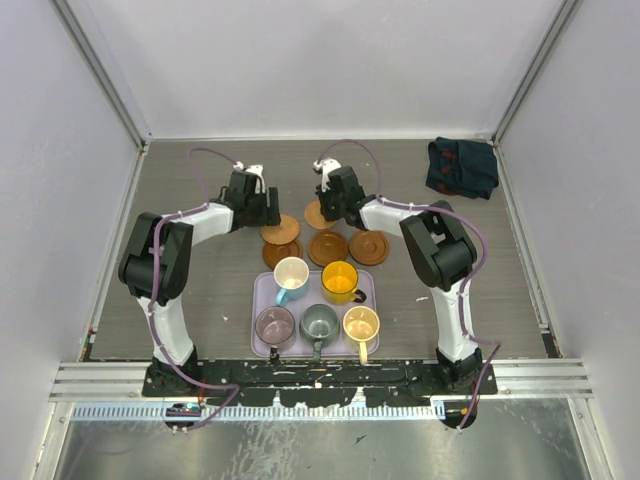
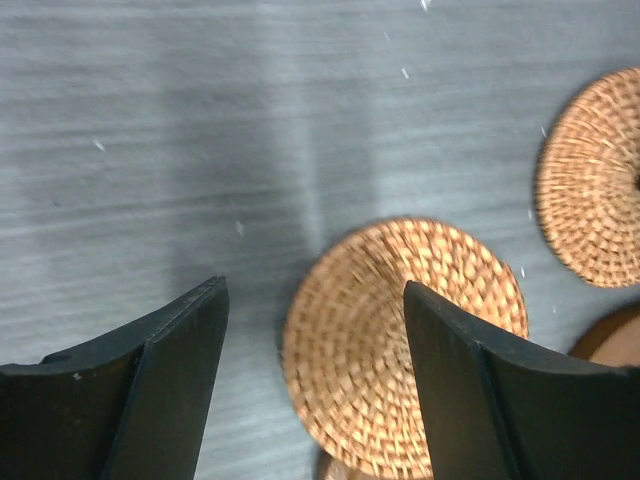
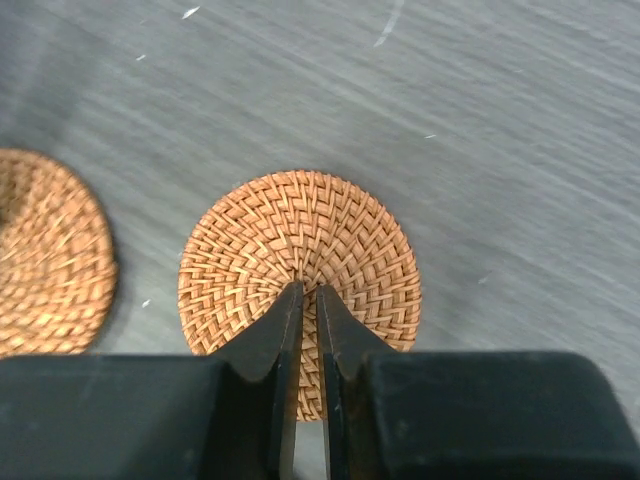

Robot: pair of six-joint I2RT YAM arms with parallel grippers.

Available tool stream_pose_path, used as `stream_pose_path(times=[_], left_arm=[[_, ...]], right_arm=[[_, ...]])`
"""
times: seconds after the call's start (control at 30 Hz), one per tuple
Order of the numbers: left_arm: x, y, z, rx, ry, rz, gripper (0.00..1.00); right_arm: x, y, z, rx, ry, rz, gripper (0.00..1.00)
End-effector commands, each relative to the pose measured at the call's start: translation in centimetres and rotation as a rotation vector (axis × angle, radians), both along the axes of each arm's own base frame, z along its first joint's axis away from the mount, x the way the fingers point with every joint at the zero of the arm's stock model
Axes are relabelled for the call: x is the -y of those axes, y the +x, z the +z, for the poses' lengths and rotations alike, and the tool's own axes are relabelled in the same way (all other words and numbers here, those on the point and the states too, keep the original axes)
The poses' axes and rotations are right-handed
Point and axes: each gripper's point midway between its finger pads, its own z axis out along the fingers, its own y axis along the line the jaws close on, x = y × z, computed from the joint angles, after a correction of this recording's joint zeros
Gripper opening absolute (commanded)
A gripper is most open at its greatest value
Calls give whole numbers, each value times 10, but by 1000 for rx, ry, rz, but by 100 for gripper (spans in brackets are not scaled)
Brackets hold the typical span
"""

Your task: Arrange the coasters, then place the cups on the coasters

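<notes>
Over on the left, the left gripper point(image 2: 313, 290) hangs with its jaws spread wide above a woven coaster point(image 2: 380, 300) lying flat on the grey wood-grain table point(image 1: 220, 290), nothing between them. Beside it the coasters point(image 1: 328, 247), five orange-brown discs, two of them woven, cluster mid-table; the two on the left overlap. Just nearer, a lavender tray point(image 1: 258, 300) carries all five cups point(image 1: 319, 322): light blue and orange-yellow behind, mauve, grey-green and cream in front. The right gripper point(image 3: 303, 295) points down at another coaster's middle, jaws pinched to a slit, gripping it. Far right lies a dark blue cloth point(image 1: 462, 166)
</notes>
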Motion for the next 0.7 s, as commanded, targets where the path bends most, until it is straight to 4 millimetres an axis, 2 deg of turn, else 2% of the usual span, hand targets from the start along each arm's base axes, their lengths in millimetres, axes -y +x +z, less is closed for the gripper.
stream_pose_path(times=[0.0, 0.23, 0.37, 0.5, 0.67], left_arm=[[-31, 21, -14, -26, -7, 114, 72], [-65, 48, -20, -41, -80, 216, 72], [-70, 50, -2, 4, -126, 215, 72], [-64, 41, 22, 43, -151, 158, 74], [-49, 20, 36, 51, -190, 80, 72]], right_arm=[[27, 26, -1, -24, 27, -75, 16], [79, 58, -2, -31, 77, -206, 16], [108, 63, 3, -11, 92, -267, 16], [119, 63, 20, 38, 72, -293, 16], [125, 57, 61, 128, 108, -314, 21]])
